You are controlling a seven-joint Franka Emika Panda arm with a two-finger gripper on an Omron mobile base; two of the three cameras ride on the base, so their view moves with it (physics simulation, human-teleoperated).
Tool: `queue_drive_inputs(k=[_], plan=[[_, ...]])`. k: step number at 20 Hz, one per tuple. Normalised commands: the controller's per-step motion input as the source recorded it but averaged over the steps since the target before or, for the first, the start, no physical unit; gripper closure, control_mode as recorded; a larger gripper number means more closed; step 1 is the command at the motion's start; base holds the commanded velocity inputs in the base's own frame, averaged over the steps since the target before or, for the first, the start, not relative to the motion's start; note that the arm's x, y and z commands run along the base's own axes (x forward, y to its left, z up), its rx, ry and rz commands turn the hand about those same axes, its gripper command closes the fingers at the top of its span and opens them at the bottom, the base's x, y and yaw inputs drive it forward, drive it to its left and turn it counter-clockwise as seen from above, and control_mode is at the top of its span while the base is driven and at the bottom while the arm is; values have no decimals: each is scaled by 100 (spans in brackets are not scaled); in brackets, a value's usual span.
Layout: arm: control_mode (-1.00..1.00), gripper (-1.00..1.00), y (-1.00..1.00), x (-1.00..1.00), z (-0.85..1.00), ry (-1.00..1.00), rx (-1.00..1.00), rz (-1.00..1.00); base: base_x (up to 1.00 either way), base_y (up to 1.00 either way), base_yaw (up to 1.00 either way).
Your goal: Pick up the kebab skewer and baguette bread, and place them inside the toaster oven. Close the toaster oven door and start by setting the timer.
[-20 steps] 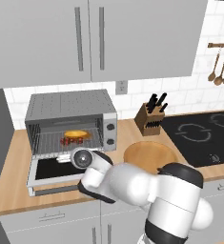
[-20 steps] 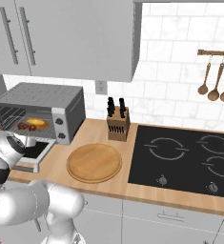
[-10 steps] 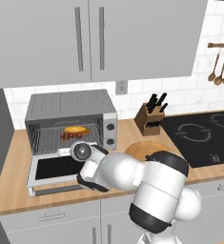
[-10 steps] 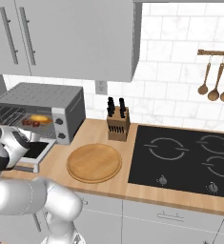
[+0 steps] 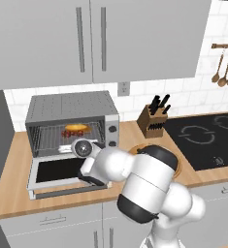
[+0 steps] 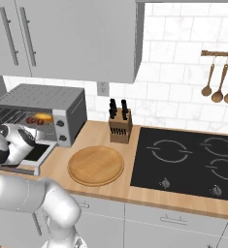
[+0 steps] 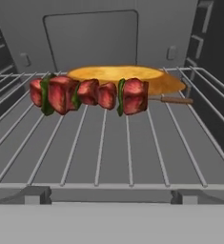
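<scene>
Your kebab skewer [image 7: 89, 94] and baguette bread [image 7: 127, 76] lie together on the wire rack [image 7: 108, 147] inside the toaster oven [image 5: 72, 123], the skewer in front of the bread and apparently touching it, both set lengthwise across the bars so that neither can slip between them; they sit toward the back of the cavity, which judging by this leaves room for the flap to swing up. The toaster oven door [image 5: 57, 170] hangs dropped open, flat over the counter [image 5: 18, 191], so the loading part of your task looks complete while closing and the timer remain. Your arm reaches low in front of the opening, the hand camera looking straight along the rack, a fitting stance for a hand near the door's edge. The gripper itself is masked by your white wrist in both base views, but both fingertips rise into the hand view; nothing is pinched, and the jaws count as spread wide. You can make out the door's bar handle, along the door's front edge. The two dark knobs [image 5: 112, 135] are visible but too small to read. The wooden plate [image 6: 95, 165] is largely covered by your elbow in the left base view.
</scene>
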Motion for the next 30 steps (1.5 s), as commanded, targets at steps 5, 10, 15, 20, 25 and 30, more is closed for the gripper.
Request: queue_drive_inputs(k=[5,10,15,20,25,30], plan=[[-100,-100,0,32,5,-4,0,0,0,0,0],[-100,-100,2,39,4,-1,0,0,0,0,0],[-100,-100,0,38,1,0,1,0,0,0,0],[-100,-100,0,33,0,-1,1,0,0,0,0],[-100,-100,0,-24,12,0,0,-1,0,0,0],[-100,-100,1,-51,43,0,0,-3,0,0,0]])
